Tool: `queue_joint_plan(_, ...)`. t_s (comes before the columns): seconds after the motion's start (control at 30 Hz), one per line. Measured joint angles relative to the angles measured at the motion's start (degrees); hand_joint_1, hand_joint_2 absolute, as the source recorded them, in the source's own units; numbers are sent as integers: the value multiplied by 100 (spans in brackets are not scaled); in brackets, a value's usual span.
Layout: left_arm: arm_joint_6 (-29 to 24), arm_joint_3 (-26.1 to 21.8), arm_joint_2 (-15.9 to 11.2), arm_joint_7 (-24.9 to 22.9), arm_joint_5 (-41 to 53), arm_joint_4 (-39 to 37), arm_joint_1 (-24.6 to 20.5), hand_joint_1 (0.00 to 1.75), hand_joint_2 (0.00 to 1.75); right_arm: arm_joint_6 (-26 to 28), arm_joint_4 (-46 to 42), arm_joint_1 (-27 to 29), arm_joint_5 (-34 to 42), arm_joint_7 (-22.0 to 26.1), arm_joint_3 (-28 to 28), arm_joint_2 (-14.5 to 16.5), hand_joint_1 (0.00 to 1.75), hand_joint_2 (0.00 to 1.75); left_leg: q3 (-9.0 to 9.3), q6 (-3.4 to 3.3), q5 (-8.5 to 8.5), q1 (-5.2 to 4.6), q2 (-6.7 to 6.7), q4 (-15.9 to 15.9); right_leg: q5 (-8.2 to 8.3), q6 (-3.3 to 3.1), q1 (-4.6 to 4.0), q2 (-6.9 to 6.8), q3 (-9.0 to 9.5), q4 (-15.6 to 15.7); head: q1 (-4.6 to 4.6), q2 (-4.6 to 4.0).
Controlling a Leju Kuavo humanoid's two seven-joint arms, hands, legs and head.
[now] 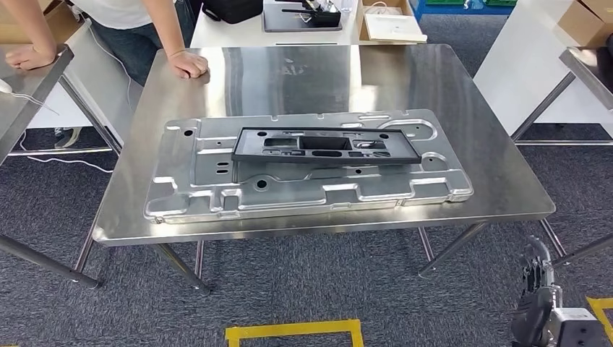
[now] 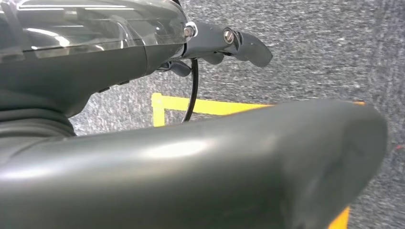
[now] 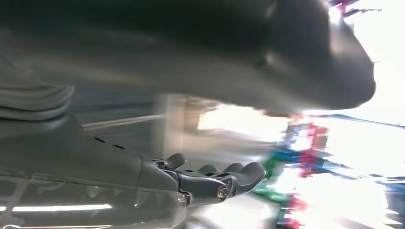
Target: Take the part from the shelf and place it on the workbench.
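A black plastic frame part (image 1: pixel 325 144) lies flat on a large silver stamped metal panel (image 1: pixel 217 191), which rests on the steel workbench (image 1: pixel 289 72) in the head view. My right hand (image 1: pixel 536 285) hangs low beside the bench's near right corner, well below the tabletop. In the right wrist view its fingers (image 3: pixel 210 181) are stretched out with nothing in them. My left hand (image 2: pixel 200 157) hangs over the grey carpet; its fingers (image 2: pixel 234 43) are spread apart from the thumb and hold nothing.
A person stands at the far left corner with one hand (image 1: pixel 189 65) on the workbench and the other (image 1: pixel 29 56) on a steel table to the left. Another steel table (image 1: pixel 589 69) stands at the right. Yellow floor tape (image 1: pixel 293 330) marks the carpet before the bench.
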State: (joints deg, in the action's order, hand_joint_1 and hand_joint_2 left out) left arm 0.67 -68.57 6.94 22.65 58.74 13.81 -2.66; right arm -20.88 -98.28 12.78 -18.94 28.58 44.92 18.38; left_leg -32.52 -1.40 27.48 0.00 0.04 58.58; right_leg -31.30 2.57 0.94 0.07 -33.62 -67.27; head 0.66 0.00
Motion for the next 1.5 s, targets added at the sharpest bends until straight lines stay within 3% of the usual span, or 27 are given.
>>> queue_joint_plan(0.07,15,-23,15,7,39,0,-9,0,0,-21,457,-166,-410,64,300,30,0,0,-59,35,-77,-21,8,-6,112,-74,-52,-1,534,810,-2,0)
queue_joint_plan(0.1,27,-42,21,10,63,0,-19,0,0,-40,723,-253,-678,114,488,41,0,0,-73,62,-116,-20,11,-12,111,-107,-79,-2,667,1047,-3,0)
queue_joint_plan(0.2,54,-94,27,15,134,0,-33,0,0,11,1607,-483,-1530,242,1088,44,0,0,-100,160,-201,4,9,-24,181,-181,-93,-9,641,1182,-5,0)
queue_joint_plan(0.27,61,-120,31,3,179,-1,-29,0,0,239,2316,-649,-2028,259,1464,4,0,0,-193,203,59,7,2,206,291,-244,-50,-18,535,1229,-8,0)
queue_joint_plan(0.37,72,-143,43,-22,244,-2,-33,0,0,752,3458,-844,-2662,260,1906,-111,0,0,-433,242,814,23,0,1186,449,-292,-34,-22,339,1234,-13,0)
queue_joint_plan(0.4,72,-150,43,-32,264,-2,-34,0,0,913,3821,-898,-2816,252,2021,-155,0,0,-446,255,904,34,1,1438,500,-288,-31,-23,268,1222,-13,0)
queue_joint_plan(0.43,72,-159,43,-46,281,-1,-35,0,0,1067,4180,-955,-2942,228,2130,-201,0,0,-375,271,861,47,1,1517,548,-277,-24,-23,190,1201,-13,0)
queue_joint_plan(0.47,71,-166,43,-61,297,-1,-37,0,0,1195,4499,-1001,-3045,182,2224,-243,0,0,-207,288,715,65,1,1376,589,-259,-12,-23,109,1168,-13,0)
queue_joint_plan(0.53,71,-177,49,-92,330,0,-49,0,0,1428,5089,-1081,-3240,22,2378,-346,0,0,334,341,466,110,1,621,648,-202,7,-22,-42,1062,-14,0)
queue_joint_plan(0.6,71,-183,64,-122,360,0,-67,0,0,1651,5641,-1162,-3448,-210,2483,-471,0,0,672,344,481,118,-20,35,700,-134,-3,-21,-142,961,-13,0)
queue_joint_plan(0.7,71,-215,76,-175,386,0,-73,0,0,1940,6354,-1255,-3684,-553,2598,-648,0,0,606,213,484,95,-34,-22,797,-41,-8,-19,-187,927,-8,0)
queue_joint_plan(0.77,74,-233,79,-204,398,1,-76,0,0,2062,6734,-1281,-3801,-770,2651,-744,0,0,493,93,382,92,-16,-7,572,-2,8,-18,-266,754,4,0)
queue_joint_plan(0.87,93,-239,82,-239,423,2,-80,0,0,2172,7169,-1333,-3940,-1059,2684,-864,0,0,265,5,199,66,11,-4,-214,12,10,-18,-514,-189,19,0)
queue_joint_plan(0.9,99,-243,83,-262,434,2,-79,0,0,2188,7284,-1354,-3979,-1142,2686,-894,0,0,182,-4,137,52,21,-2,-345,11,10,-18,-548,-483,20,0)
queue_joint_plan(0.93,103,-246,84,-289,444,2,-79,0,0,2199,7390,-1369,-4016,-1221,2689,-921,0,0,99,-9,76,36,28,1,-352,5,7,-18,-508,-629,20,0)
queue_joint_plan(0.97,104,-251,86,-312,455,2,-78,0,0,2204,7475,-1379,-4046,-1284,2691,-945,0,0,23,-10,19,20,32,3,-249,-8,-2,-18,-372,-569,20,0)
queue_joint_plan(1.03,106,-260,96,-341,471,2,-79,0,0,2204,7601,-1396,-4095,-1382,2693,-981,0,0,-102,-2,-92,-7,30,3,14,-83,-48,-15,183,113,19,0)
queue_joint_plan(1.1,103,-266,111,-363,482,2,-82,0,0,2201,7688,-1435,-4128,-1444,2693,-1013,0,0,-175,32,-194,-25,29,-1,46,-172,-108,-10,736,938,17,-1)
queue_joint_plan(1.17,101,-272,119,-387,497,2,-86,0,0,2191,7761,-1458,-4151,-1475,2697,-1039,0,0,-201,91,-292,-20,33,-19,5,-206,-146,-8,893,1249,15,-1)
queue_joint_plan(1.23,100,-277,119,-404,513,2,-78,0,0,2168,7824,-1454,-4173,-1491,2704,-1052,0,0,-230,156,-343,-7,27,-27,106,-231,-137,-13,799,1271,14,0)
queue_joint_plan(1.27,99,-279,119,-411,516,2,-69,0,0,2156,7849,-1457,-4190,-1496,2706,-1056,0,0,-270,180,-241,-4,21,44,170,-256,-119,-18,731,1284,13,0)
queue_joint_plan(1.3,100,-282,120,-415,518,2,-60,0,0,2145,7872,-1462,-4204,-1497,2708,-1057,0,0,-333,199,-31,-1,15,218,240,-283,-101,-23,650,1298,9,0)
queue_joint_plan(1.37,100,-287,121,-420,519,1,-55,0,0,2125,7914,-1470,-4237,-1494,2708,-1058,0,0,-484,225,579,17,11,881,365,-320,-87,-29,488,1293,2,0)
queue_joint_plan(1.4,101,-291,121,-419,519,1,-55,0,0,2115,7935,-1470,-4252,-1488,2708,-1059,0,0,-530,241,787,26,10,1246,428,-324,-87,-32,405,1284,0,0)
queue_joint_plan(1.43,100,-297,121,-419,519,2,-55,0,0,2105,7956,-1471,-4268,-1481,2707,-1058,0,0,-524,257,855,38,11,1506,492,-320,-84,-34,318,1271,0,0)
queue_joint_plan(1.47,99,-304,121,-418,518,3,-54,0,0,2097,7974,-1473,-4285,-1475,2706,-1058,0,0,-437,275,782,51,11,1587,551,-309,-76,-36,224,1248,0,0)
queue_joint_plan(1.5,99,-312,121,-415,518,4,-55,0,0,2093,7991,-1473,-4301,-1469,2706,-1058,0,0,-256,294,621,70,12,1451,601,-289,-63,-36,127,1211,0,0)
